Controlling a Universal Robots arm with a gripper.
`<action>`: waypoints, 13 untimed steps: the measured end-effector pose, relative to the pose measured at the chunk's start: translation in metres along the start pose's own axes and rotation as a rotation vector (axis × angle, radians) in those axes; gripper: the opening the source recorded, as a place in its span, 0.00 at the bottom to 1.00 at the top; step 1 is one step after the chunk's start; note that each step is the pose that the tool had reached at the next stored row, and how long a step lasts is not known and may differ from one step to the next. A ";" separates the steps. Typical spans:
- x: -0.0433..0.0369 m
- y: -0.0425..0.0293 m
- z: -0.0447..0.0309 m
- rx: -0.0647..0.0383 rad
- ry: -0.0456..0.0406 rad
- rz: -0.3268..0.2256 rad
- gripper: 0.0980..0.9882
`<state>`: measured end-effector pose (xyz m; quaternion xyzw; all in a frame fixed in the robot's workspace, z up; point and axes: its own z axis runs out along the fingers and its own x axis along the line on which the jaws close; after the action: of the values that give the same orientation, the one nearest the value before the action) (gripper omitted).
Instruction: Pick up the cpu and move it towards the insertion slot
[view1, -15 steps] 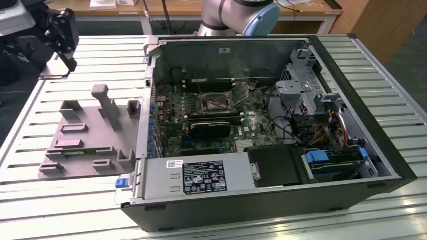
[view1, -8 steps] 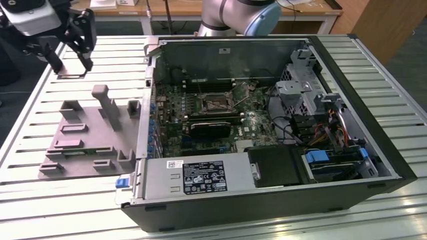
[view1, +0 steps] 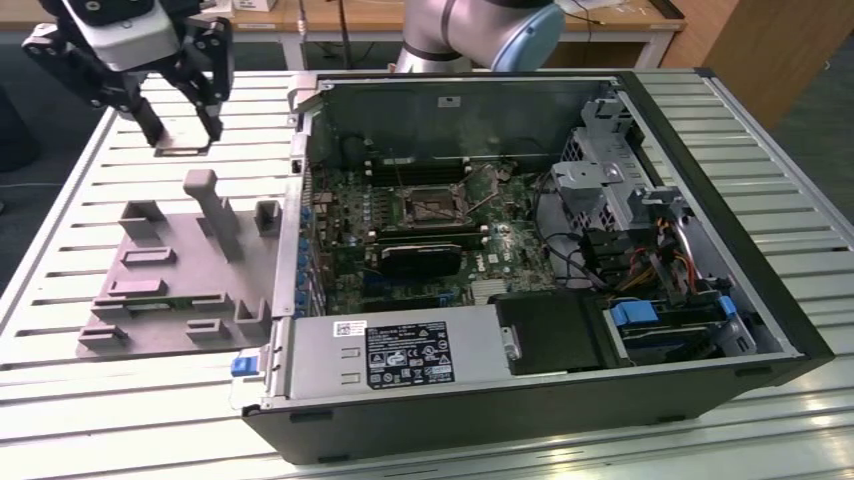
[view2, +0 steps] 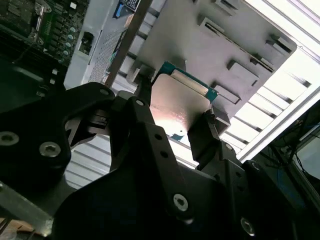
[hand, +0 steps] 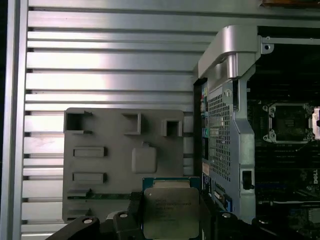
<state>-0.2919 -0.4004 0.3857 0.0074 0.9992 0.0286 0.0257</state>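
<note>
The tool (view1: 183, 134) clamps the cpu (view1: 183, 150) by its edges between two fingers, holding it above the slatted table (view1: 74, 205) near the grey fixture (view1: 174, 290). It is well apart from the insertion slot (view1: 430, 205) inside the open computer case (view1: 534, 425).

The fixture (view1: 167, 290) lies on the worktop (view1: 134, 400), at the exterior view's left of the case (view1: 747, 250) holding the insertion slot (view1: 430, 205).

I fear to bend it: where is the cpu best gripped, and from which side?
Probably by two opposite edges, coming square to its flat face. The cpu is a thin square plate, so only its rims offer parallel surfaces. The gripper is shut on it this way, pressing two opposite sides.
</note>
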 end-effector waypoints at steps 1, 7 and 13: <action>-0.0043 0.0001 0.0002 0.000 0.0002 0.000 0.49; -0.0295 0.0004 0.0016 0.000 0.0011 0.000 0.49; -0.0558 0.0008 0.0029 0.000 0.0020 0.000 0.49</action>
<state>-0.2360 -0.4004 0.3856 0.0075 0.9993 0.0286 0.0247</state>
